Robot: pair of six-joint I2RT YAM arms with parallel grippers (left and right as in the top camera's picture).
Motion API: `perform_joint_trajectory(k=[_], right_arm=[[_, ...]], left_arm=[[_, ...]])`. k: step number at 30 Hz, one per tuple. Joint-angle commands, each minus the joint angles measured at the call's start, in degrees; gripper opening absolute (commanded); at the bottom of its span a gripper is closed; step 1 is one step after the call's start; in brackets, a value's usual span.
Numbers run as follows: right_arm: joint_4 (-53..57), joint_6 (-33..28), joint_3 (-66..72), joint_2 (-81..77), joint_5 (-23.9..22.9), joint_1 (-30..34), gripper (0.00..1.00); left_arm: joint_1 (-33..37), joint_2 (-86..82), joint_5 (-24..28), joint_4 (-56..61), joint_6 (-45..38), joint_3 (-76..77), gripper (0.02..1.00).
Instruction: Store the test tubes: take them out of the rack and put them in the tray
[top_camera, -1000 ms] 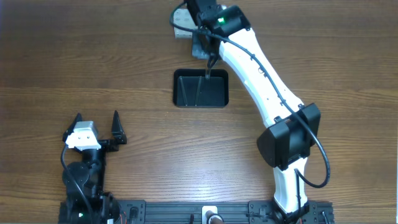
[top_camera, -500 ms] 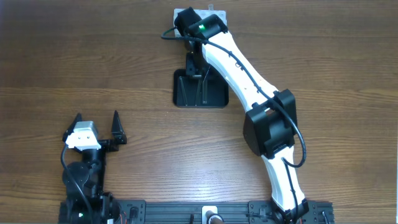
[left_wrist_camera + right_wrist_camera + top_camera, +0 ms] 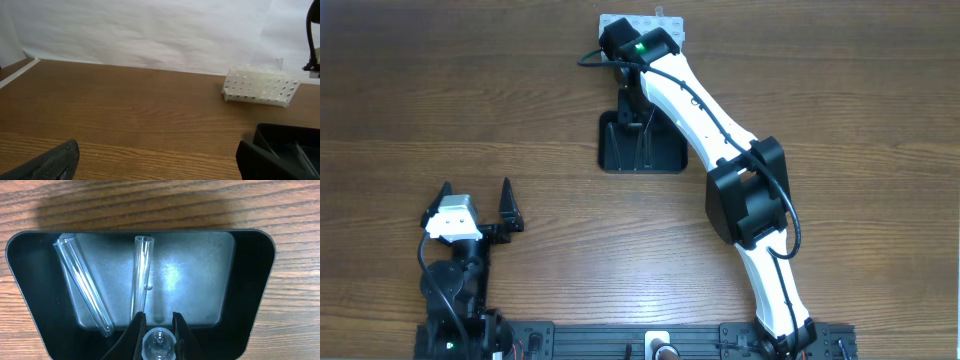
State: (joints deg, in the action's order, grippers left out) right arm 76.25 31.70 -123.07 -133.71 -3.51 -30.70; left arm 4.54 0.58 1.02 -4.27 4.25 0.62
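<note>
Apparently tube [image 3: 159, 345] within right end effector [image 3: 158, 316].

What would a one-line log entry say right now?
right hand: grips test tube above tray | tray: two tubes lying inside | left hand: open, near its base | rack: just beyond tray

No legible text, label, number or sign on any surface.
</note>
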Motion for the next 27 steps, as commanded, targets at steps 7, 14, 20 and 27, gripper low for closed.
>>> perform_joint_trajectory(k=[7, 14, 20, 27], right_arm=[[-0.2, 0.9, -0.4, -2.5, 0.0, 1.4, 0.018], [-0.7, 0.9, -0.4, -5.0, 0.0, 1.5, 0.023], [-2.2, 0.9, -0.4, -6.6, 0.0, 1.8, 0.071], [-3.1, 0.8, -0.5, -6.8, 0.0, 1.9, 0.555]], left_arm=[[0.3, -0.4, -0.4, -0.1, -0.6, -0.3, 0.998], [0.3, -0.4, -0.4, -0.1, -0.6, -0.3, 0.998], [0.3, -0.4, -0.4, -0.1, -0.6, -0.3, 0.998], [0.3, -0.4, -0.4, -0.1, -0.6, -0.3, 0.998]])
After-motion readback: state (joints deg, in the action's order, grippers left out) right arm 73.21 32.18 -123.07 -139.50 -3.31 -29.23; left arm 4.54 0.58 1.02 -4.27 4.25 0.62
